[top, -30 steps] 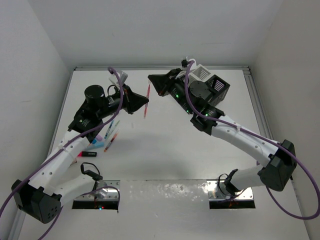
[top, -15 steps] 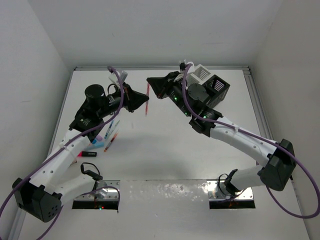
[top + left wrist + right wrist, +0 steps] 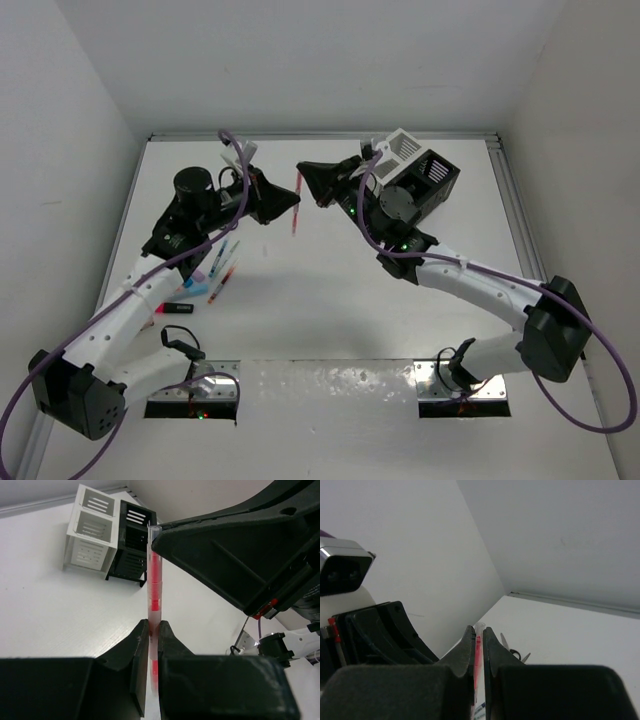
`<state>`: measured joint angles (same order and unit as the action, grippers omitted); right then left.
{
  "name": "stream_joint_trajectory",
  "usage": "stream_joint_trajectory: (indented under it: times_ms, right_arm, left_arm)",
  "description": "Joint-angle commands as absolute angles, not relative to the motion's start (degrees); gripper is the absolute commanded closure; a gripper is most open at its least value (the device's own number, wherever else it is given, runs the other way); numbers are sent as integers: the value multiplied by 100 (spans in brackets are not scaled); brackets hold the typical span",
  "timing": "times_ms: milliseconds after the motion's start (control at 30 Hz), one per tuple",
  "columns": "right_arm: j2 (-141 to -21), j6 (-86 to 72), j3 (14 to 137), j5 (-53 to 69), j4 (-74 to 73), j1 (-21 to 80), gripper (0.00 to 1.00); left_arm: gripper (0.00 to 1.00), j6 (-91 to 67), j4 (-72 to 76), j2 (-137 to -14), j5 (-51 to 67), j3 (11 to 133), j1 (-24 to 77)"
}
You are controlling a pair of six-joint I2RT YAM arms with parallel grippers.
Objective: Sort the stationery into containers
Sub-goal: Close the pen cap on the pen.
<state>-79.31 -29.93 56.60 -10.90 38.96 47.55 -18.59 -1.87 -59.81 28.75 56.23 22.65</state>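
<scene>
Handover: left claw point(image 3: 153, 626) clamped on red pen point(image 3: 154, 587) lower shaft; right claw point(image 3: 477, 632) pinching top end. Confirm right grip firm, then release left; hold pen vertical.

Your table point(image 3: 320, 310) is a plain white surface walled on three sides. At its far right corner stand two slatted boxes, joined side by side: the white box point(image 3: 402, 148) nearer the back wall and the black box point(image 3: 435, 182) just in front of it. On your left lie thin pens point(image 3: 224, 276), a blue highlighter point(image 3: 195, 288) and a small black item point(image 3: 178, 308), close together. The right wrist view shows scissors point(image 3: 514, 653) lying flat.
</scene>
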Motion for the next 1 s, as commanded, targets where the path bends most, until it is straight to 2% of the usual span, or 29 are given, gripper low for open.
stream_joint_trajectory:
  times_ms: [0,567,967]
  right_arm:
    - [-7971,-2435,5134,-520,3902,4887,100]
    - [-8437,-2505,3886,-387,4280,5229,100]
    - [-8535,-2487,4139,-105,4201,5317,100]
  left_arm:
    - [100,-1890,817,-5889,2935,5994,2145]
    - [100,-1380,1309,-6020,2813,6091,1837]
    - [100,-739,844,-5924,2734,5757,1872]
